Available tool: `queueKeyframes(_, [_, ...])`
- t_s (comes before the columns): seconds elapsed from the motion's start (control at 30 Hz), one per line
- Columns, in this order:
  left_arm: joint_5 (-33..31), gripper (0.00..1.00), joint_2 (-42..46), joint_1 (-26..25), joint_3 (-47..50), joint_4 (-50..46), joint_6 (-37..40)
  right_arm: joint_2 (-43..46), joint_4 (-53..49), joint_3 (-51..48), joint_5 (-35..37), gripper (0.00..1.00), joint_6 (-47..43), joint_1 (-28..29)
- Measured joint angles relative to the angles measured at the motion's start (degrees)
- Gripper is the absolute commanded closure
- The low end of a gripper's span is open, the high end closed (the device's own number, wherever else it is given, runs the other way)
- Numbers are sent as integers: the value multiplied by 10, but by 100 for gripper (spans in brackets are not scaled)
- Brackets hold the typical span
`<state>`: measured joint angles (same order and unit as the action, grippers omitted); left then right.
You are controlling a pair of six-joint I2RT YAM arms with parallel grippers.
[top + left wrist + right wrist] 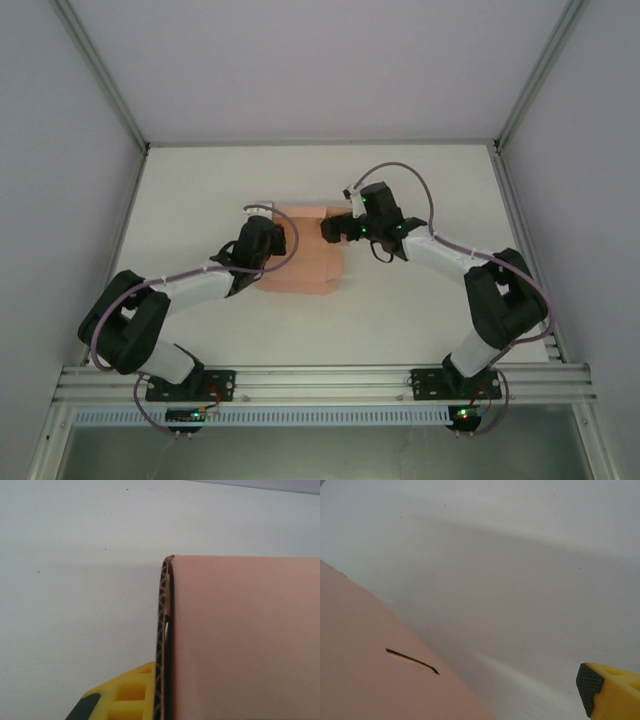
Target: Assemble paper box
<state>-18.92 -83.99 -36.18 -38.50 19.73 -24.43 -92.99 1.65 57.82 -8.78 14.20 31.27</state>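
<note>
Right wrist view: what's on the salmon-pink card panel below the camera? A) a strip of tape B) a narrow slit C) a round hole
B: a narrow dark slit is cut into the panel of the salmon-pink paper box; no hole or tape shows there.

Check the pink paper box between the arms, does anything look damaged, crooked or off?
Nothing torn or spilled. The paper box lies slightly skewed on the table. Along its folded edge the card layers part a little, leaving a thin gap, so that fold is not flush.
</note>
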Motion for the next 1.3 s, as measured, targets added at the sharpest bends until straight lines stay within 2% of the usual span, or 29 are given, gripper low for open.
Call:
queueKeyframes(0.2, [-17,100,0,-10,0,0,3,-15,40,1,89,1,41,22])
queueKeyframes(0.37, [-33,100,0,-13,-1,-3,-3,-8,18,0,139,1,62,28])
queueKeyframes(0.63, [-40,100,0,-12,-54,-56,7,91,-64,-80,183,1,75,17])
queueKeyframes(1.03, [-43,100,0,-7,-57,-85,8,100,-115,-115,190,1,90,-13])
queueKeyframes(1.17, [-40,100,0,-6,-57,-85,8,96,-89,-117,176,1,89,-27])
queueKeyframes(1.3, [-32,100,0,-6,-57,-85,8,87,-39,-117,127,1,89,-37])
